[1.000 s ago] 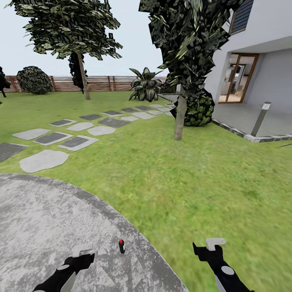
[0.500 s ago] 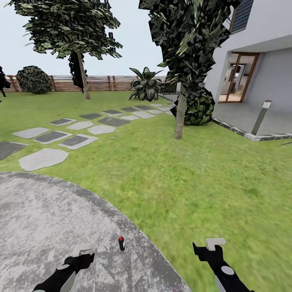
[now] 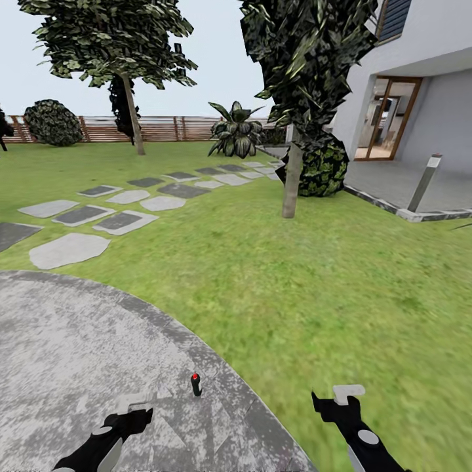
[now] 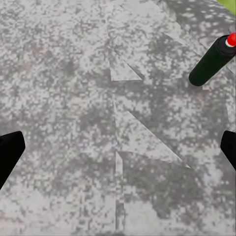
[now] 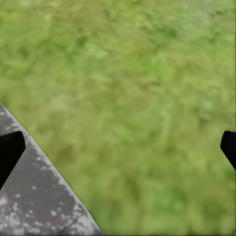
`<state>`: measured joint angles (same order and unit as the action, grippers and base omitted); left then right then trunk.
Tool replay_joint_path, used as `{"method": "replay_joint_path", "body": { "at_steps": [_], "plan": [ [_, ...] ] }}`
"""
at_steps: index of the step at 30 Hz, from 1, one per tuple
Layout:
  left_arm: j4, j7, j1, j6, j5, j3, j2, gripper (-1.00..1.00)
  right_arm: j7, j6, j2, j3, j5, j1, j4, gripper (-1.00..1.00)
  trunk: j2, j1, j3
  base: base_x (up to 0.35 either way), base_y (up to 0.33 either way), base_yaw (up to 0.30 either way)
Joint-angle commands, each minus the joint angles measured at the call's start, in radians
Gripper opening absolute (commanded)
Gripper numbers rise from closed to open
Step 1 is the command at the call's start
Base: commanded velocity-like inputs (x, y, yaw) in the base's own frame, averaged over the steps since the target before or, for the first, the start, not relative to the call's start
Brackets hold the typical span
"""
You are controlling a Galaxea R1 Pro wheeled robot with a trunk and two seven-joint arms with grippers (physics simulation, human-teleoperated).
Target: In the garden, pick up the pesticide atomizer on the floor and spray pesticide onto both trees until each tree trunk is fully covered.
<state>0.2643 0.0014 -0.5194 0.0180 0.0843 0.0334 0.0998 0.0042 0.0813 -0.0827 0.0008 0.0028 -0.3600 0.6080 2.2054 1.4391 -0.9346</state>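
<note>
Head view, left to right:
left gripper (image 3: 134, 408): low over the concrete paving (image 3: 59, 354), empty. In the left wrist view the two dark fingertips (image 4: 10, 152) sit at opposite edges, so the jaws are wide apart with only paving between them.
pesticide atomizer (image 3: 195, 384): standing upright on the paving, near its curved edge, red top up. Long axis vertical.
atomizer vs left gripper: ahead of it and off to its right, near but not touching. Left wrist view puts the bottle (image 4: 212, 60) well outside the gap between the fingers, off toward one corner.
right gripper (image 3: 335, 401): hangs over the lawn (image 3: 314, 288), off the paving. Right wrist view (image 5: 118, 147) has grass between widely spread fingertips, paving edge at one corner; nothing held.
atomizer vs right gripper: to its left, clearly farther than from the left one.
nearer arm: left, by my read.
next move (judgement): left gripper needs to shift forward and right to bracket the bottle, then close across the body from the side.
trees: far trunk (image 3: 133, 118) by the fence, nearer trunk (image 3: 291, 177) beside the white house (image 3: 426, 85); both well apart from the robot.
</note>
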Motion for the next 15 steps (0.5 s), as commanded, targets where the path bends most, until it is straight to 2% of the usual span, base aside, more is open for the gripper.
{"method": "replay_joint_path", "body": {
  "at_steps": [1,15],
  "plan": [
    [0.0,0.0,-0.001,0.002,0.009,0.0,0.0,1.0,0.0,0.003,0.0,0.0,0.0,-0.001,-0.001,1.0,0.008,0.004,-0.006,0.0,0.0,0.0],
    [0.0,0.0,-0.002,0.002,0.008,0.0,0.0,1.0,0.0,0.003,0.0,-0.001,0.0,-0.001,-0.001,1.0,0.106,0.057,-0.072,0.0,0.0,0.0]
  ]
}}
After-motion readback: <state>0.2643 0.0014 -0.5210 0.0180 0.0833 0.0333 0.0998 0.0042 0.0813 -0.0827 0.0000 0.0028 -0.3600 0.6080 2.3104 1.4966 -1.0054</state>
